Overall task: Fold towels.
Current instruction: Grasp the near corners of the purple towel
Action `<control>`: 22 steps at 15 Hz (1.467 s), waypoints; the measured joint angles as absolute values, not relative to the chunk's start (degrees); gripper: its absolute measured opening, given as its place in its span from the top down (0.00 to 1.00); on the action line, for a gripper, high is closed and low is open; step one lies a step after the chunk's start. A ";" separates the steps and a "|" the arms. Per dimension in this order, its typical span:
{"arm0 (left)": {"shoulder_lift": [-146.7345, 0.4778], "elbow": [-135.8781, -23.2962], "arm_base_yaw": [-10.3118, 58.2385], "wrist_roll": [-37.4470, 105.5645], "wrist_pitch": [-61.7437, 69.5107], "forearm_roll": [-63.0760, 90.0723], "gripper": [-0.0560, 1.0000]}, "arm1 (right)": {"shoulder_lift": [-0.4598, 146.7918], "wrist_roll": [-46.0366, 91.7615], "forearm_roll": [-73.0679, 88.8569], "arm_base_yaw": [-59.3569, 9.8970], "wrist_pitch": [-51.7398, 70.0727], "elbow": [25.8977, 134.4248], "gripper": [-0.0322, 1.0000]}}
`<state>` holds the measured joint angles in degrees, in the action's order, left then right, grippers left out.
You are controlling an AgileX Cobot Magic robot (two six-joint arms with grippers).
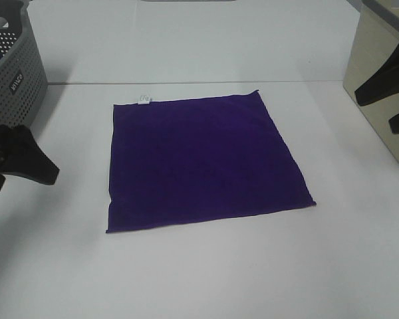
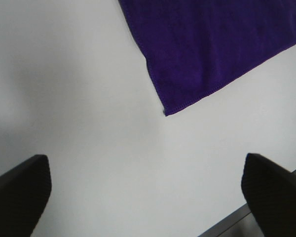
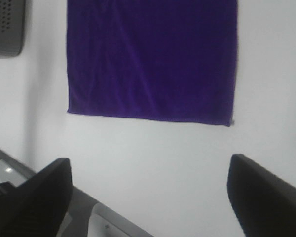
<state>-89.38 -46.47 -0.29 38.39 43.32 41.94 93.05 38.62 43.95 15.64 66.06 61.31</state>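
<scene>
One deep purple towel (image 1: 199,159) lies spread flat and square in the middle of the white table, its small white tag (image 1: 145,100) on the far edge. My left gripper (image 1: 23,181) hovers left of the towel, apart from it, fingers wide open and empty. The left wrist view shows a towel corner (image 2: 167,112) ahead of the open left gripper (image 2: 145,197). At the right edge, my right gripper (image 1: 376,111) hangs clear of the cloth. In its own view the right gripper (image 3: 148,192) stands open and empty, with part of the towel (image 3: 153,59) beyond it.
A grey perforated basket (image 1: 13,73) stands at the back left, also seen as the basket (image 3: 7,24) in the right wrist view. A beige box (image 1: 376,60) stands at the back right behind the right gripper. The table's edge (image 2: 246,217) runs close under the left gripper.
</scene>
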 joint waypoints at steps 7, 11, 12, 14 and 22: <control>-107.20 -52.88 8.19 39.36 36.27 46.24 0.03 | 105.60 41.54 44.75 15.99 61.36 65.20 0.16; -112.82 -55.58 8.31 41.14 36.73 50.76 0.03 | 105.60 42.86 45.15 15.99 62.57 65.32 0.16; -113.22 -55.86 8.31 41.48 36.96 51.80 0.03 | 105.65 42.86 45.21 15.99 61.94 65.32 0.16; -113.39 -55.92 8.31 41.54 37.01 52.20 0.03 | 107.60 42.69 45.38 15.99 59.99 65.37 0.17; -113.96 -55.98 8.31 41.71 36.15 55.86 0.03 | 120.21 46.07 46.81 13.35 53.17 65.37 0.17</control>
